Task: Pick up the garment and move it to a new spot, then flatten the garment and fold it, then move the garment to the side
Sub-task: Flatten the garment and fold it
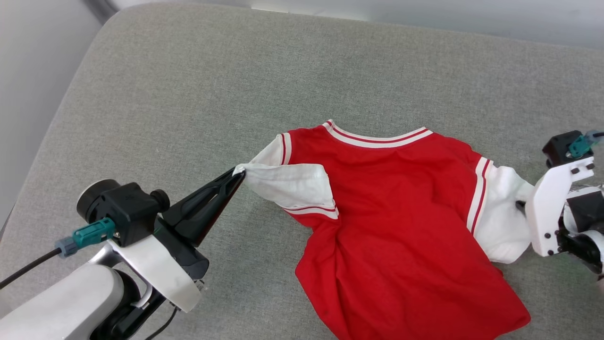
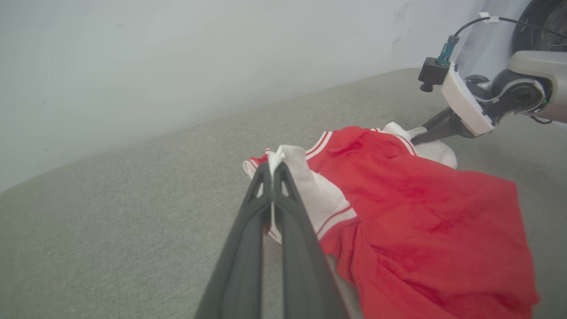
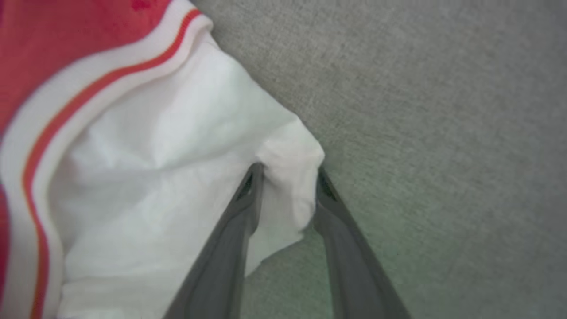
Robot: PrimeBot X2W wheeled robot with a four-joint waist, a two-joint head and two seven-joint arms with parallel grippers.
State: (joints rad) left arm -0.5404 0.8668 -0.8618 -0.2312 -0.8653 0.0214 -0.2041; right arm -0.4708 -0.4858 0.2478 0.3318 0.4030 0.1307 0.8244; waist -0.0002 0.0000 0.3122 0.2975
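while left gripper (image 1: 241,174) jaws pinch one garment (image 1: 401,189) sleeve, right gripper (image 3: 288,173) jaws straddle the other, open; hem cut off.

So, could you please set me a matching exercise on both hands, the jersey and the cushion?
Things:
1. left hand
2. right hand
3. red jersey shirt with white sleeves
4. grey woven fabric cushion

States:
A. lies under the shirt
B. fingers apart, white cloth between them
C. wrinkled, collar on the far side
D. shut on white cloth

Pairs: 1-D, 2-B, 3-C, 4-A.
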